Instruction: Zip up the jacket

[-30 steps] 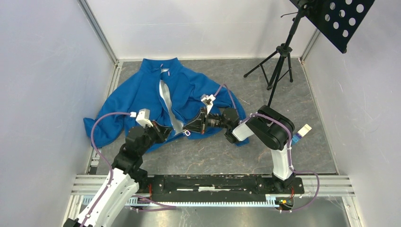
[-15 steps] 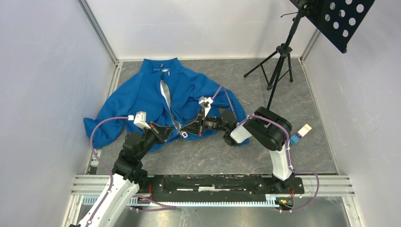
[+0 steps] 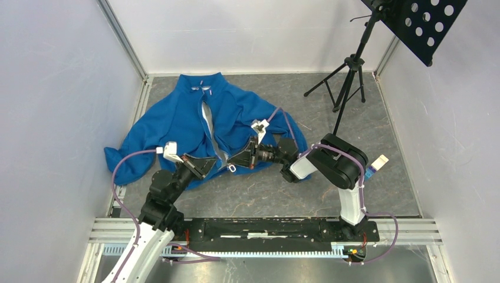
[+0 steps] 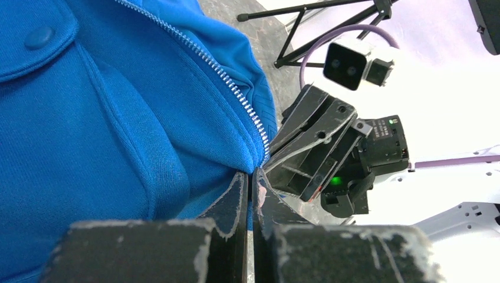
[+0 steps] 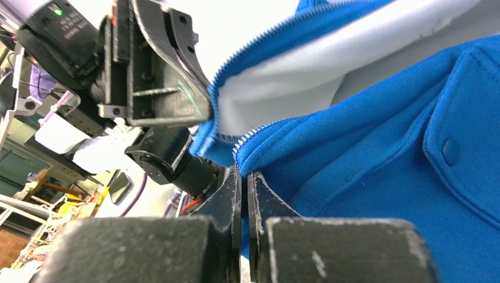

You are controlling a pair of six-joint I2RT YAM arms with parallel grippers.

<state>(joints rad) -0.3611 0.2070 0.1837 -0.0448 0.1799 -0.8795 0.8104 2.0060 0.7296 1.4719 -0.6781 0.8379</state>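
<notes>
The bright blue fleece jacket point(image 3: 177, 121) lies on the grey floor at back left, front open, pale lining point(image 3: 207, 121) showing along the unzipped zipper. My left gripper point(image 3: 211, 161) is shut on the jacket's left front hem corner; in the left wrist view point(image 4: 250, 177) blue fabric is pinched between its jaws beside the zipper teeth point(image 4: 230, 82). My right gripper point(image 3: 234, 159) is shut on the right front hem corner; in the right wrist view point(image 5: 243, 174) fleece sits between its jaws. The two grippers face each other, close together. A small zipper pull point(image 3: 233, 167) hangs between them.
A black tripod stand point(image 3: 348, 76) with a perforated black plate point(image 3: 427, 23) stands at back right. A small white and blue object point(image 3: 375, 165) lies at the right. White walls enclose the floor; an aluminium rail point(image 3: 265, 227) runs along the near edge.
The left gripper has risen slightly and turned, its wrist camera moving left. The right gripper has stayed nearly in place. Both keep their hold on the hem corners.
</notes>
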